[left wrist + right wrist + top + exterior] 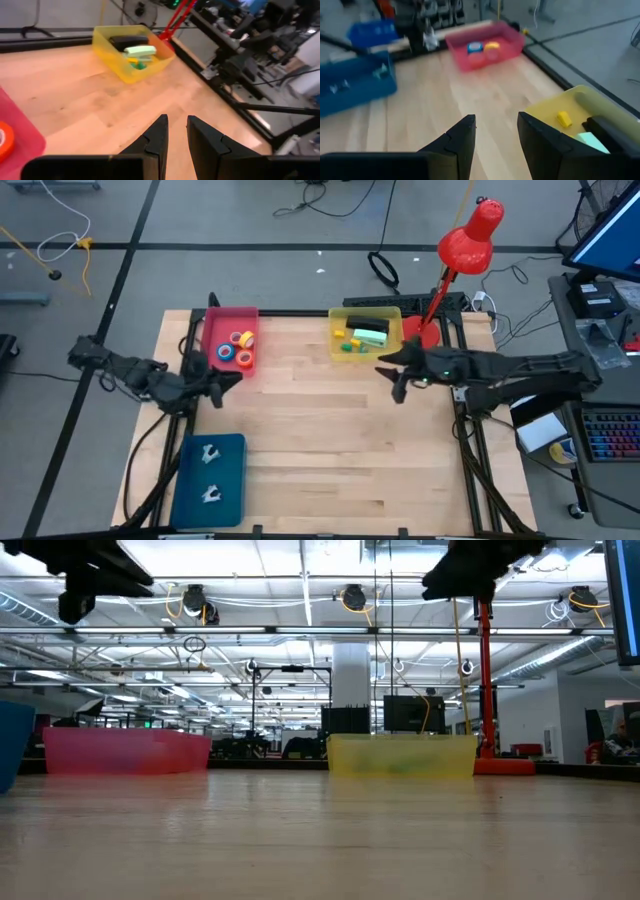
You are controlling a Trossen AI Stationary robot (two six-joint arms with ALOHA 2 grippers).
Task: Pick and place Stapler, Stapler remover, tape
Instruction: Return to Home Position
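Several tape rolls (240, 348) lie in the pink tray (215, 325) at the far left. A black stapler (372, 323) and a green stapler (370, 336) lie in the yellow tray (338, 345) at the far middle, among small blocks. Two staple removers (210, 473) rest in the blue tray (232, 480) at the near left. My left gripper (235, 378) hovers just off the pink tray's near side, all but shut, with only a narrow slit (177, 122) and nothing in it. My right gripper (388, 376) hangs open and empty (497, 122) near the yellow tray's near right corner.
A red desk lamp (470, 240) stands to the right of the yellow tray, its stem slanting down to the table's far right corner. Black frame rails (470, 450) run along the table's sides. Bare wood (340, 450) spreads across the middle and near right.
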